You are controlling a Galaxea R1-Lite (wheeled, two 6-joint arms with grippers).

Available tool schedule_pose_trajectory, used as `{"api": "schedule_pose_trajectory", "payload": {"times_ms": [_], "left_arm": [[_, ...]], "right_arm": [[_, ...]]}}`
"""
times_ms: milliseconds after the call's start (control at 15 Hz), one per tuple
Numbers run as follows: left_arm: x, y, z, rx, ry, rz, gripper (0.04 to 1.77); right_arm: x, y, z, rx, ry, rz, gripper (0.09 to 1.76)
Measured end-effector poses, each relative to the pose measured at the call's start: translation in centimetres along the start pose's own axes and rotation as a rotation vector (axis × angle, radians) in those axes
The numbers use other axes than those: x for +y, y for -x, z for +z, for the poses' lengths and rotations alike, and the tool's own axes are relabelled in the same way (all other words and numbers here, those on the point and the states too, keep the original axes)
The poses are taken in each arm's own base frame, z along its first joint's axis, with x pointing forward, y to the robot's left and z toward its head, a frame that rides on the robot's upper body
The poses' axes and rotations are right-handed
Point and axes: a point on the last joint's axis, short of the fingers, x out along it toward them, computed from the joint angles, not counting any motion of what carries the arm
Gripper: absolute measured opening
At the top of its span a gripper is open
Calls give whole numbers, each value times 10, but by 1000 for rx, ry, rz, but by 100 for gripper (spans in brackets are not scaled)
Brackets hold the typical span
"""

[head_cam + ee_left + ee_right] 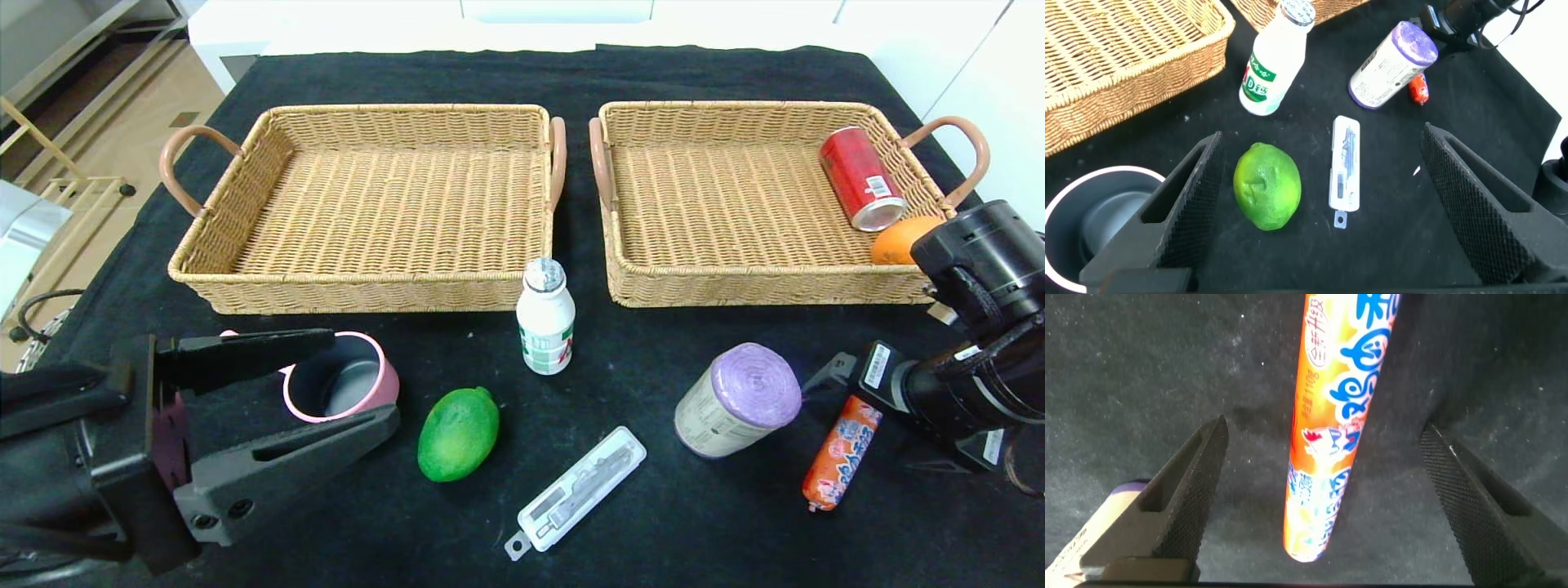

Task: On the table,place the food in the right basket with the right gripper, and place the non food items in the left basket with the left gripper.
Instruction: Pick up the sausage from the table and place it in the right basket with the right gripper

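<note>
Now right gripper [1323, 498] spread wide over the sausage [1339, 416], not touching; left gripper [326, 384] spread beside the cup [343, 380].

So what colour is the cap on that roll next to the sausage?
Purple, on the roll; clearest in the head view.

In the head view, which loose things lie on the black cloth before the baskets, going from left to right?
Pink mug → green lime → white plastic bottle → clear plastic tool case → purple-topped roll → orange sausage stick.

Bright, even overhead light; soft shadows, sharp focus throughout.
</note>
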Motion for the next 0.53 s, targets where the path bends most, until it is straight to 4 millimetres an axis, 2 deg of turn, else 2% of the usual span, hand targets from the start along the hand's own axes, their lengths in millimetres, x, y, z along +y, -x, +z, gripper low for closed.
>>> {"api": "schedule_pose_trajectory", "payload": {"times_ms": [533], "left_arm": [[0,0,-1,2,-4,0,172]], "right_arm": [[-2,-2,-2,4,2,11,171]]}}
